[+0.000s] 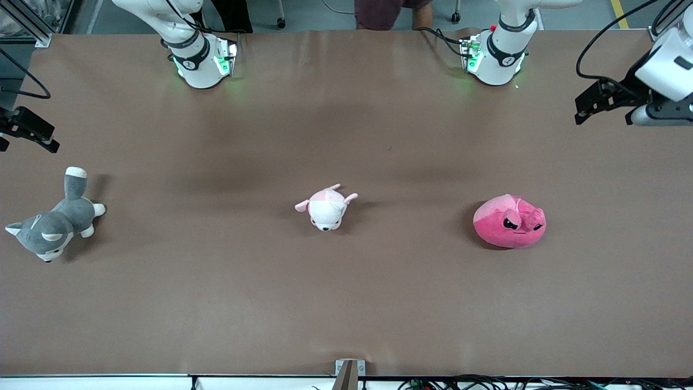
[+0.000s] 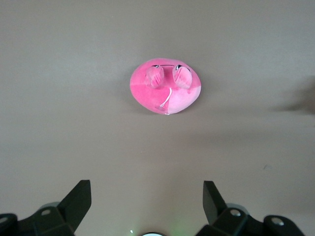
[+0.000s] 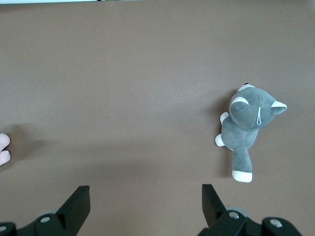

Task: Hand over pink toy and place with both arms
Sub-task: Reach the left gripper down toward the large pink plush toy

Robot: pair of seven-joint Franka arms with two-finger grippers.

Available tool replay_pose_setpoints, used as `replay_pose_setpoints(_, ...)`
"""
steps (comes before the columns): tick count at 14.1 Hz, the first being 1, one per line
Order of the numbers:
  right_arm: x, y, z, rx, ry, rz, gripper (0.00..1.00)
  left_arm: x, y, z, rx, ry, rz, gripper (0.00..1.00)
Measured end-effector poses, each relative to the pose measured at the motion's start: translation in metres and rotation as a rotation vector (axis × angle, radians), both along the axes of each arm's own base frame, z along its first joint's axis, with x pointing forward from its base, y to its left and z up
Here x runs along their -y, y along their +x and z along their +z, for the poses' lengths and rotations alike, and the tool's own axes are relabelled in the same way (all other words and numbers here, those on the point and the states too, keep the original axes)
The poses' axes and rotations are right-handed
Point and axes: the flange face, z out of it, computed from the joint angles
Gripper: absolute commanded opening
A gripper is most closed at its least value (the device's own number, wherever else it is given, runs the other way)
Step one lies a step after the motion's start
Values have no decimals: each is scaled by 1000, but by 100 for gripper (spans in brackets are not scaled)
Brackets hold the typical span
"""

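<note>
Brown matte sheeting covers the whole table (image 1: 346, 303), faintly creased near the arm bases, with soft shadows across its middle. Grey floor, a chair caster and cables show along the edge where the bases stand, and a dark-clothed person (image 1: 391, 12) stands there between the two bases. Three plush toys lie in a row. The large round hot-pink blob plush with black angry eyes (image 1: 509, 221) rests on the sheet toward the left arm's end, untouched. At the middle lies a small pale pink-and-white plush animal (image 1: 326, 207), and toward the right arm's end a grey-and-white husky plush (image 1: 51, 224).

Both white arms are raised, the left moving, the right waiting. The left gripper (image 2: 147, 197) hangs over the sheet at its own end, its black fingers (image 2: 78, 199) spread wide and holding nothing, the pink blob in plain sight below it. The right gripper (image 3: 145, 199) hangs over its end, fingers (image 3: 79, 200) likewise spread and empty, the husky on the sheet beneath
</note>
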Motion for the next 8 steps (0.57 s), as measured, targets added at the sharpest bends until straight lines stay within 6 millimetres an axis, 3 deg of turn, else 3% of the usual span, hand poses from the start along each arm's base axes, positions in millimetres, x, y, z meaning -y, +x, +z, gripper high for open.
replay_pose_setpoints(4, 0, 0, 0, 0, 0, 0, 100, -1, 29, -48, -63, 7, 21, 100)
replay_pose_setpoints(8, 0, 0, 0, 0, 0, 0, 100, -2, 42, -106, -43, 8, 99, 100)
